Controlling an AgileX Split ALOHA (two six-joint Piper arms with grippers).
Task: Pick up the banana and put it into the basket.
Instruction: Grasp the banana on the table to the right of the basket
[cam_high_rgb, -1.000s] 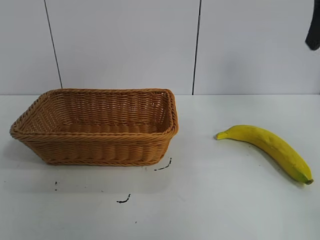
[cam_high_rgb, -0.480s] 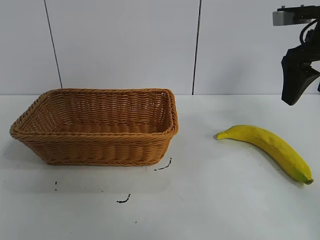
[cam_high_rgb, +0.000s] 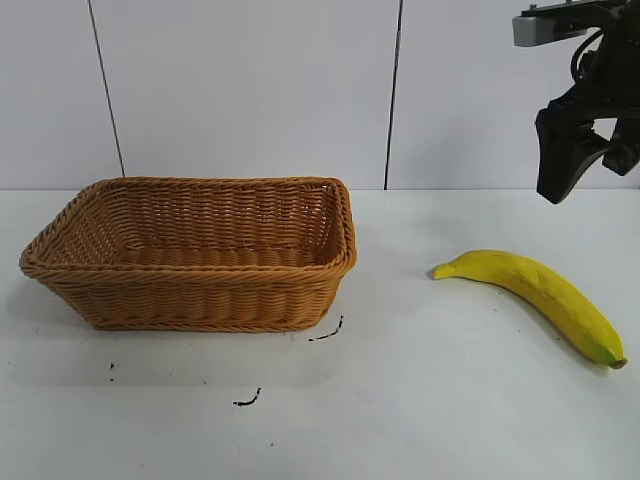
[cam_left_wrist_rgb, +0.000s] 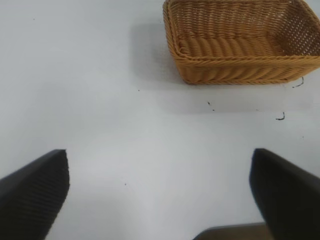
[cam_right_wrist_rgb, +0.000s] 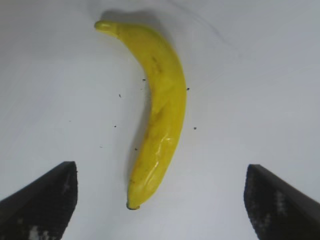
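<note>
The yellow banana (cam_high_rgb: 540, 293) lies flat on the white table at the right, also in the right wrist view (cam_right_wrist_rgb: 159, 107). The tan wicker basket (cam_high_rgb: 60, 250) stands at the left with nothing showing inside it; it also shows in the left wrist view (cam_left_wrist_rgb: 185, 55). My right gripper (cam_high_rgb: 578, 150) hangs high above the table behind the banana, open and empty; in its wrist view (cam_right_wrist_rgb: 161, 200) the jaws stand wide apart with the banana's end between them, well below. My left gripper (cam_left_wrist_rgb: 160, 195) is out of the exterior view, open and empty over bare table away from the basket.
A few small black marks (cam_high_rgb: 326, 332) lie on the table in front of the basket. A white panelled wall (cam_high_rgb: 250, 90) stands behind the table. Bare table surface separates basket and banana.
The right arm has come into view from the upper right and moved down and to the left, above the banana. Banana and basket have not moved.
</note>
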